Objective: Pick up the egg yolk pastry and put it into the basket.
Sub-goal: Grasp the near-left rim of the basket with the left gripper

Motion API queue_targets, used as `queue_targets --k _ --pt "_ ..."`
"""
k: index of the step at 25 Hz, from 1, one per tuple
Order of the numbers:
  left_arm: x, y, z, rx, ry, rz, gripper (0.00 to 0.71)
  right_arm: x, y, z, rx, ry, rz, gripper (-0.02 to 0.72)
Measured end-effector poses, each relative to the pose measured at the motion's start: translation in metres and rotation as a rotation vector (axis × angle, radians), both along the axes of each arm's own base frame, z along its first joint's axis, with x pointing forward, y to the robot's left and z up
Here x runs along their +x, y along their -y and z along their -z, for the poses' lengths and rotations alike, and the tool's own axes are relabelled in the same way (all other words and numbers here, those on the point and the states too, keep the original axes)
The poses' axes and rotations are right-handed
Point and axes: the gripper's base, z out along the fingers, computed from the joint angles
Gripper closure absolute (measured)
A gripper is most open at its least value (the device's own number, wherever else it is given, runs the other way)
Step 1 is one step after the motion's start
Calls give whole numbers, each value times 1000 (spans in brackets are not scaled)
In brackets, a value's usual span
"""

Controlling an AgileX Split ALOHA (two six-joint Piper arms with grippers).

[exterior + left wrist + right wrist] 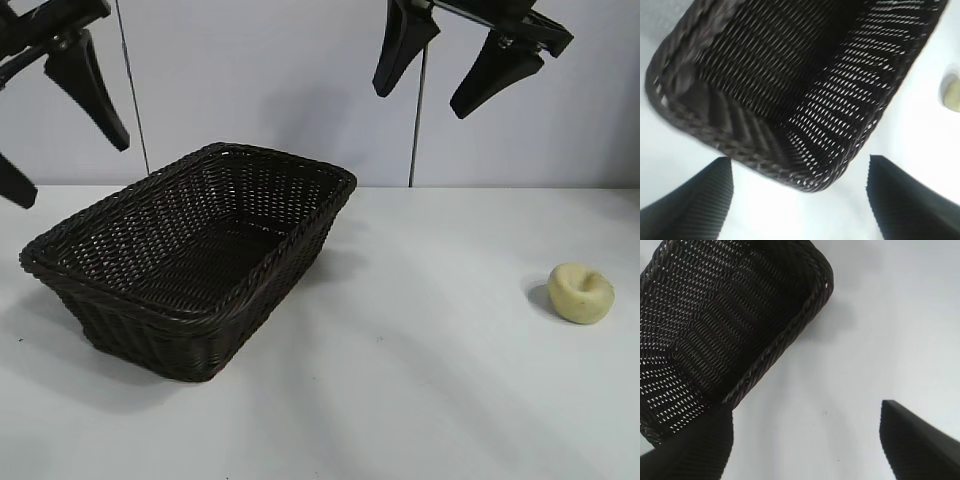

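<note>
The egg yolk pastry (581, 293) was seen on the table (430, 380), well apart from the empty basket (190, 300). Both the left gripper (55, 125) and the right gripper (452, 72) were held high with jaws wide, probably because nothing was grasped yet.

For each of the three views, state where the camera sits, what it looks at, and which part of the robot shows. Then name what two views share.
Exterior: faces the table; basket, pastry, left hand and right hand raised, open.
Left wrist: looks down into the basket, pastry at the edge, own fingers.
Right wrist: looks down on the basket rim and table, own fingers.
All share the basket.
</note>
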Motion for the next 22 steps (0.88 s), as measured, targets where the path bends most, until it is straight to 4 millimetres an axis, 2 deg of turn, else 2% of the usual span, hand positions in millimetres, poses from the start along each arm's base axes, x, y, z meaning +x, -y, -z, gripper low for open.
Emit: queue_targets --k 6,12,22 --pt "-9 -5 20 -34 -75 -219 170 0 0 0 0 0 0 123" --pt "-6 -7 31 -78 -122 -403 170 0 0 0 0 0 0 123" --pt "2 8 61 -45 -198 -490 170 0 0 0 0 0 0 123"
